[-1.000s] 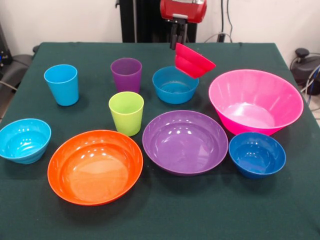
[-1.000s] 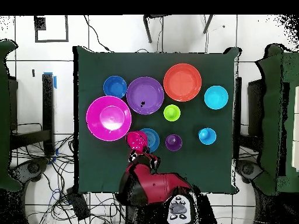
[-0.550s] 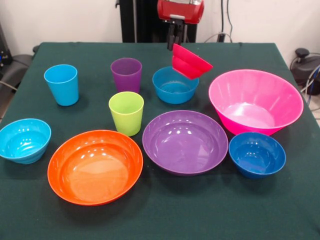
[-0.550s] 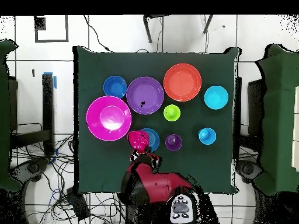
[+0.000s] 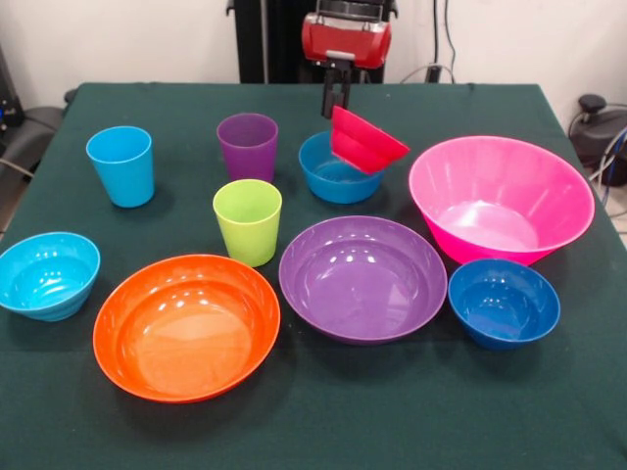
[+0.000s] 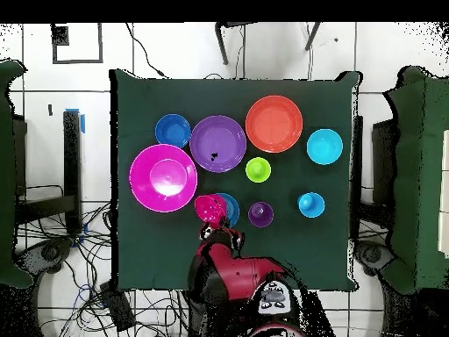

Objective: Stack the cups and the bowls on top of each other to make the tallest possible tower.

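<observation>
The red bowl (image 5: 364, 143), tilted, hangs clamped by its rim in the end effector (image 5: 336, 101), over the blue bowl (image 5: 333, 174).

Robotics lab.
Green-clothed bench (image 5: 118, 411), tiled floor (image 6: 53, 96) w/ loose cables (image 6: 61, 246), pedestal-mounted arm (image 6: 237, 281).

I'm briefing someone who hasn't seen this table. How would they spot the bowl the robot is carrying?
Start at the big deep pink plastic bowl. Just beside it, toward the purple plastic tumbler, a small blue plastic bowl sits on the cloth. The small red plastic bowl hangs tilted over that bowl's rim, gripped by the tool; it is the only red piece and the only one off the table.
</observation>
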You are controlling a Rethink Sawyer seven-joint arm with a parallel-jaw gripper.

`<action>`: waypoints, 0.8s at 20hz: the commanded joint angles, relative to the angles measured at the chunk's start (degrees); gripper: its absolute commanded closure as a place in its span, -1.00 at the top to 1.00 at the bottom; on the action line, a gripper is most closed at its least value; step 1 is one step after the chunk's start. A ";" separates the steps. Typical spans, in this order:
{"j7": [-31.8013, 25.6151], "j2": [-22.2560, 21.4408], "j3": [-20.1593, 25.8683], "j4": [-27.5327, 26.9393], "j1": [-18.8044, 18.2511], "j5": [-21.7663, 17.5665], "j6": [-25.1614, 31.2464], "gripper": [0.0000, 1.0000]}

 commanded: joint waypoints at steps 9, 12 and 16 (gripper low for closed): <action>3.83 1.97 10.35 -2.52 -6.13 -6.64 1.96 -1.00; 3.99 1.21 10.57 -1.79 -6.36 -6.56 2.57 -1.00; 4.01 -1.12 12.22 -0.03 -7.96 -6.60 5.68 -1.00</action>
